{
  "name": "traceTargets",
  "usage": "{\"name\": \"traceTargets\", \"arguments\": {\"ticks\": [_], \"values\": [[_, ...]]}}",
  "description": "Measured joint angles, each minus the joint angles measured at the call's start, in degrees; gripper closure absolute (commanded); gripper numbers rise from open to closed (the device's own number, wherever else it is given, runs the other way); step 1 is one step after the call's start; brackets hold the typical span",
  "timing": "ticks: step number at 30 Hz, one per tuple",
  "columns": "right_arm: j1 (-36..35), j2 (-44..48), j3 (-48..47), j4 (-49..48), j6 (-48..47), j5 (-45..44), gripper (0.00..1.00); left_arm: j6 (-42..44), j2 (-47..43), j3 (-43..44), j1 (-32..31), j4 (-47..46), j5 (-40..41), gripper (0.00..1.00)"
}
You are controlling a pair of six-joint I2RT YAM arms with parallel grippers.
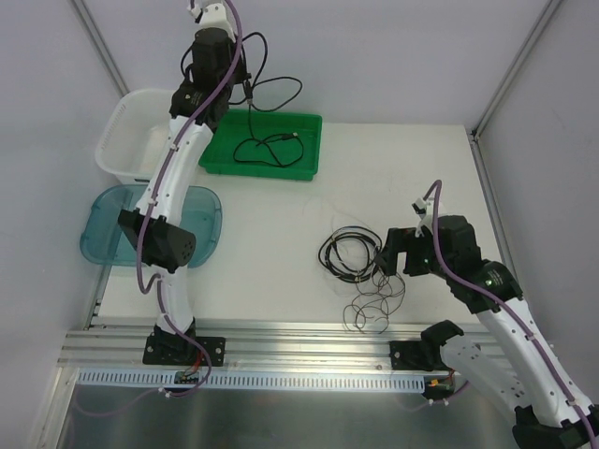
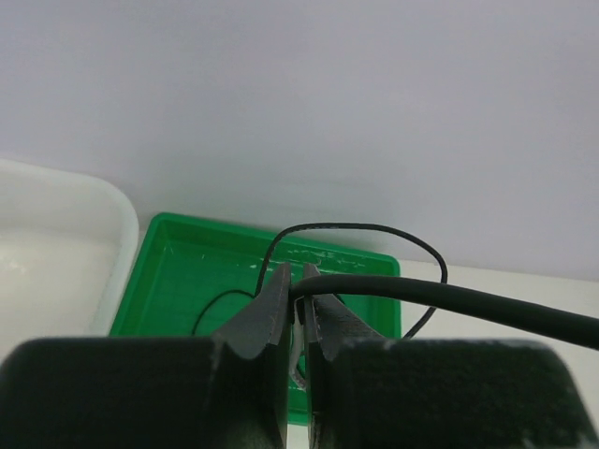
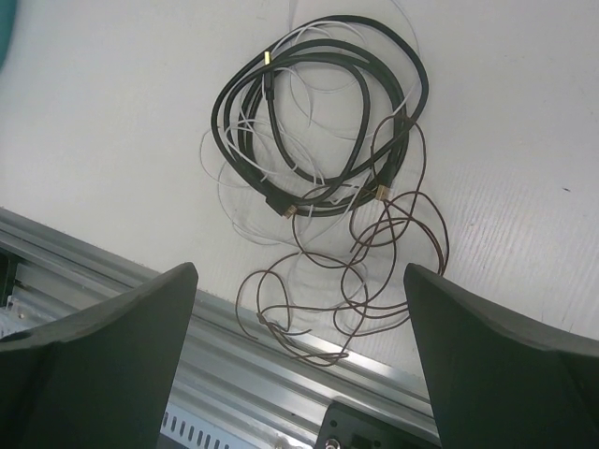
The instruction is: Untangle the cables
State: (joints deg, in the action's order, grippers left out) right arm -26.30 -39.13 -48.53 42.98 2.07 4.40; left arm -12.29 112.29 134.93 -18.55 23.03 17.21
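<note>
While the left gripper (image 2: 298, 281) pinched one freed black cable (image 2: 449, 299) over the green tray (image 1: 304, 140) at twelve o'clock, the right gripper (image 3: 295, 276) hung open above the tangle (image 3: 281, 201) at four o'clock, apparently unsorted.

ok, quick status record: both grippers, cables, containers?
left gripper: shut on black cable, raised over green tray
black cable: hangs down, part of it lying in the green tray
right gripper: open, over tangle
tangle: black, white and brown cords, on table in front of the right arm
containers: green tray at the back, white bin, blue tub, both far left
</note>
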Motion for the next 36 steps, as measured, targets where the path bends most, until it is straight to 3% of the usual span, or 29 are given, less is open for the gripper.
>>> {"name": "traceTargets", "arguments": {"ticks": [18,22,24,26,27,30,36], "values": [[0.0,-2.7,2.5,0.4,0.0,0.6,0.03,-0.9,27.2,-4.6,5.9,-5.0,-3.5,0.96],[0.0,-3.9,2.5,0.1,0.1,0.9,0.03,-1.0,28.3,-4.6,6.0,-5.2,-5.8,0.88],[0.0,-4.2,2.5,-0.1,0.2,1.0,0.03,-0.4,28.3,-4.5,6.0,-5.4,-7.4,0.76],[0.0,-4.3,2.5,-0.3,0.3,1.0,0.03,0.6,28.3,-4.5,6.0,-5.9,-9.2,0.57],[0.0,-4.3,2.6,-0.3,0.3,1.0,0.03,1.2,28.3,-4.5,6.0,-6.0,-9.8,0.42],[0.0,-4.3,2.6,-0.3,0.3,1.0,0.03,2.3,28.3,-4.5,6.0,-6.2,-10.7,0.2],[0.0,-4.3,2.6,-0.3,0.3,1.1,0.03,3.8,28.3,-4.5,5.9,-6.4,-9.6,0.07]]}}
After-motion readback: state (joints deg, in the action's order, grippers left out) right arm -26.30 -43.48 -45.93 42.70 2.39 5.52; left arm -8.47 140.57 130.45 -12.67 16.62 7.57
